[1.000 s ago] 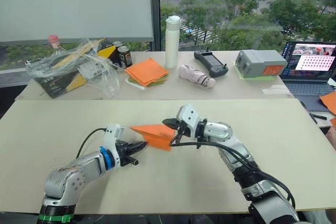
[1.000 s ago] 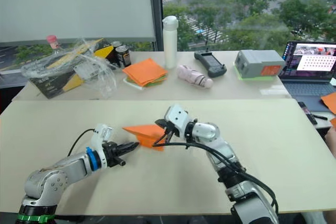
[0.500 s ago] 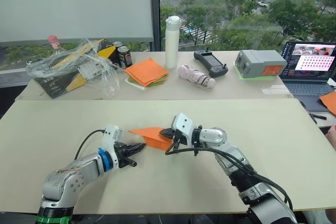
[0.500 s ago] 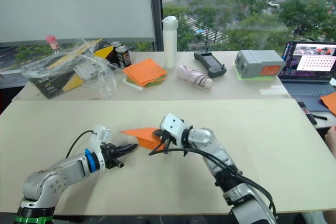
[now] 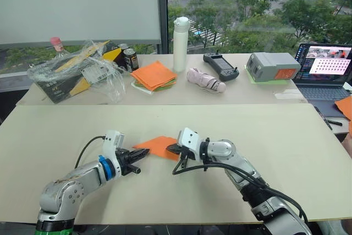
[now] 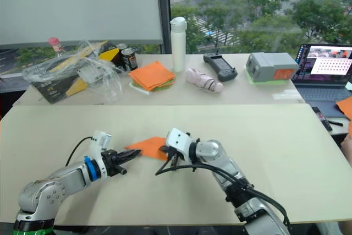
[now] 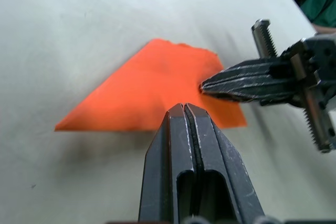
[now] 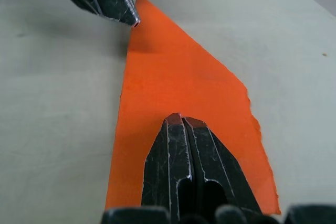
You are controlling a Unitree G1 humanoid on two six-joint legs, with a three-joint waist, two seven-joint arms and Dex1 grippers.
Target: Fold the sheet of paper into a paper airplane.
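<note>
The paper airplane [image 5: 159,146] had come down since a second before. Then it was held up off the counter [image 5: 286,152]; now it lay flat on it. The right end effector [image 5: 171,149] had dropped with it and slid a little toward the left one. The left end effector [image 5: 144,154] had stayed almost where it was.

The airplane was a flat orange shape with one long pointed end, lying near the middle of the near counter, between the two end effectors. The right end effector had its two fingers pressed together, with no gap, and their tip rested on top of the wide end of the airplane. It was pushing down on the paper, not holding it. The left end effector also had its fingers closed tight together, holding nothing. Its tip sat at the long edge of the airplane, near the point; whether it touched could not be told.

On the far counter [image 5: 165,96] lay a pile of orange sheets [image 5: 153,75], a white bottle [image 5: 180,43], a plastic bag [image 5: 82,70], a grey box [image 5: 273,66] and a laptop [image 5: 325,69].
</note>
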